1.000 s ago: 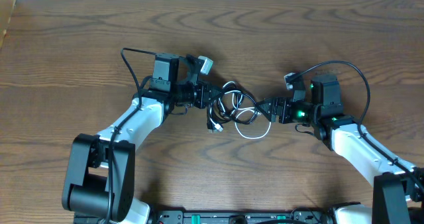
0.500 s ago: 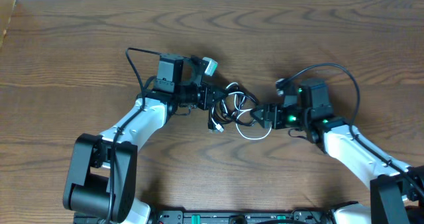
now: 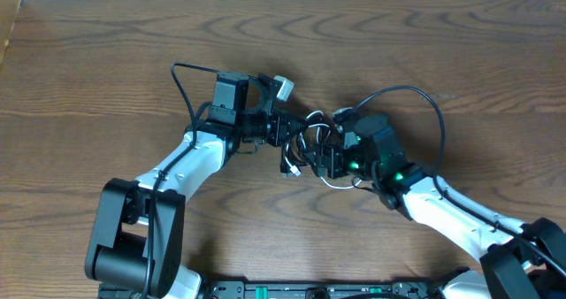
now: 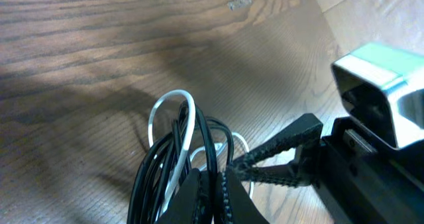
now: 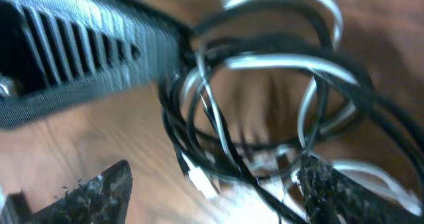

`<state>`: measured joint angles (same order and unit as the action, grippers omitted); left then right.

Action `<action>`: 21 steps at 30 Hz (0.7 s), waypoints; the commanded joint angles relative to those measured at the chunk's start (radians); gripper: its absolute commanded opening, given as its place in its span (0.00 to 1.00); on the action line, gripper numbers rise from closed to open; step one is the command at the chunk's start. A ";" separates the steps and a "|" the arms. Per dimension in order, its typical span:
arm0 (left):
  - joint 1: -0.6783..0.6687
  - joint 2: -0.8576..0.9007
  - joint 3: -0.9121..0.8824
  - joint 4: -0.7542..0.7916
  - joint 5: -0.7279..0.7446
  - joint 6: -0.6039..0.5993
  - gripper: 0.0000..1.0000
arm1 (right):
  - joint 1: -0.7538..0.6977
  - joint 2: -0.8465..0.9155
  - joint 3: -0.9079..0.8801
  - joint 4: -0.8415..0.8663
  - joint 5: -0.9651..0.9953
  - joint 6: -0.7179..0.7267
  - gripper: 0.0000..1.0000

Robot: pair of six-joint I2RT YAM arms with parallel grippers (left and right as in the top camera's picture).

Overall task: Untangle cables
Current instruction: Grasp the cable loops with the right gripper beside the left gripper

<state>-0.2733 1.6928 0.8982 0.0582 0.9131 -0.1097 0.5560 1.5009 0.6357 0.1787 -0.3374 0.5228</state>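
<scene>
Overhead view: the left hand (image 3: 290, 133) is closed on the cables (image 3: 309, 144), a small knot of thin, glossy cords hanging between the two arms above the surface (image 3: 133, 60). The left wrist camera shows its dark fingers (image 4: 199, 197) pressed together around several strands. The black cable (image 4: 211, 141) rises from the pinch in narrow, smooth loops. The white cable (image 4: 190, 114) arches through those loops in one rounded bend.

Just beyond that grip, the right hand (image 3: 329, 153) stands with its fingers spread wide, reaching into the far side of the same tangle. In the right wrist view its rough-textured black pads (image 5: 99, 191) sit well apart near the lower corners. Crossed black and pale loops hang between and above the pads, blurred, and neither pad is visibly pinching them. A ribbed, slotted black finger of the left hand meets the bundle at upper left.

Round about the knot, the surface is brown wood with bold, wavy grain. White-shelled arms with black joints run from both hands back to the near edge.
</scene>
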 commanded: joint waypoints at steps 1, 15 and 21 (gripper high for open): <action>-0.003 -0.006 0.025 0.019 0.022 -0.093 0.07 | 0.035 0.049 0.011 0.086 0.081 0.042 0.73; -0.003 -0.006 0.025 0.035 0.023 -0.219 0.07 | 0.046 0.203 0.011 0.370 0.107 0.068 0.44; -0.003 -0.006 0.025 0.046 0.045 -0.256 0.07 | 0.045 0.203 0.011 0.353 0.106 0.063 0.08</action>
<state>-0.2733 1.6928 0.8978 0.0986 0.9157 -0.3428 0.6025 1.7000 0.6403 0.5426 -0.2554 0.5934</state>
